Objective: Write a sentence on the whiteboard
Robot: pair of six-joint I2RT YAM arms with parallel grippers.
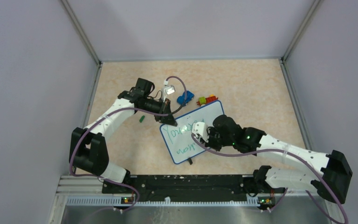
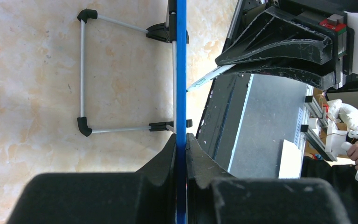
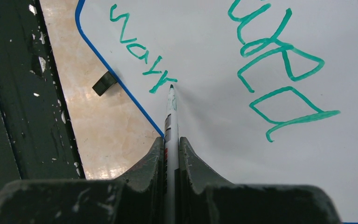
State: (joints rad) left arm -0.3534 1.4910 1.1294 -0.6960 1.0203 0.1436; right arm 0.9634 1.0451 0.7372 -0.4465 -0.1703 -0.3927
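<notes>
the top view shows the whiteboard (image 1: 210, 113) askew on the table (image 1: 261, 93) between the two arms, with the sentence (image 1: 179, 132) in green on its left half. only this view shows the surroundings: a blue toy car (image 1: 184, 98) and a cluster of toy blocks (image 1: 206, 100) just beyond the far corner, and a small green piece (image 1: 141, 118) near the left arm.

the left wrist view shows the blue rim (image 2: 181, 70) edge-on. the left gripper (image 2: 181, 137) is clamped on it, both fingers touching. a wire stand (image 2: 82, 79), unseen from above, joins the rim by black clips.

the right wrist view shows the right gripper (image 3: 170, 140) closed around a marker (image 3: 170, 112), with its tip on the board at the end of the lower green line. a black foot (image 3: 104, 83) projects from the rim here.

the near corner of the board lies close to the black rail (image 1: 177, 182). open tabletop extends to the far right and far left. walls (image 1: 28, 70) enclose three sides.
</notes>
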